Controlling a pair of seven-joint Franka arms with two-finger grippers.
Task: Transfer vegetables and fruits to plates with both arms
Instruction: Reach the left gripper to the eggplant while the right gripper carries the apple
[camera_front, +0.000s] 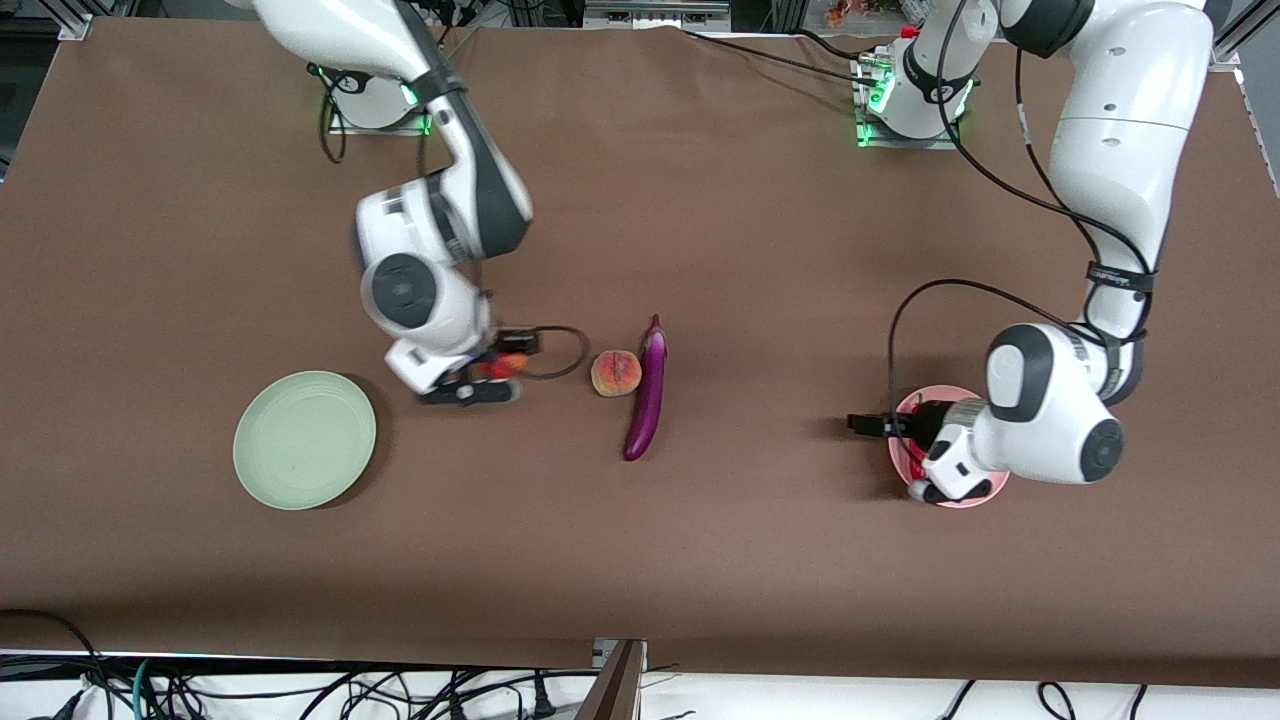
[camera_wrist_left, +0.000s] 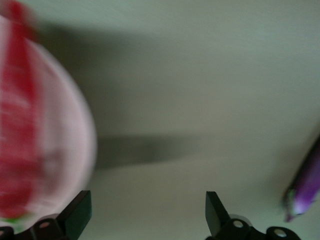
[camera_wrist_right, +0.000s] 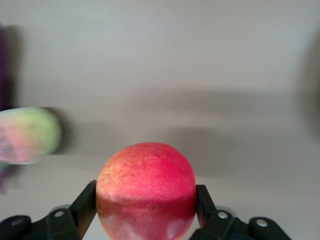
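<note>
Brown table (camera_front: 700, 200): eggplant (camera_front: 647, 392) lies lengthwise toward the front camera, stem end farther, peach (camera_front: 615, 373) touching it. Right gripper (camera_wrist_right: 145, 210) clamps the round red fruit (camera_wrist_right: 145, 190) between eggplant and green plate (camera_front: 304, 440). Left gripper (camera_wrist_left: 149, 212) spread wide, empty, over pink plate (camera_wrist_left: 70, 145) holding the chili (camera_wrist_left: 17, 145).

A brown tabletop (camera_front: 700, 200) is filling most of the frame, reaching from the upper edge down to a strip of cables along the bottom. A pale green plate (camera_front: 304, 440) is lying on it at the lower left of the frame. Near the middle, a peach (camera_front: 615, 373) is sitting just beside a long purple eggplant (camera_front: 648, 392), which is lying lengthwise, stem end toward the top. At the right, a pale pink plate (camera_front: 975, 494) is resting on the tabletop, mostly covered from above. Two arm bases are standing along the top edge, one at the upper left (camera_front: 372, 100) and one at the upper right (camera_front: 912, 100).
</note>
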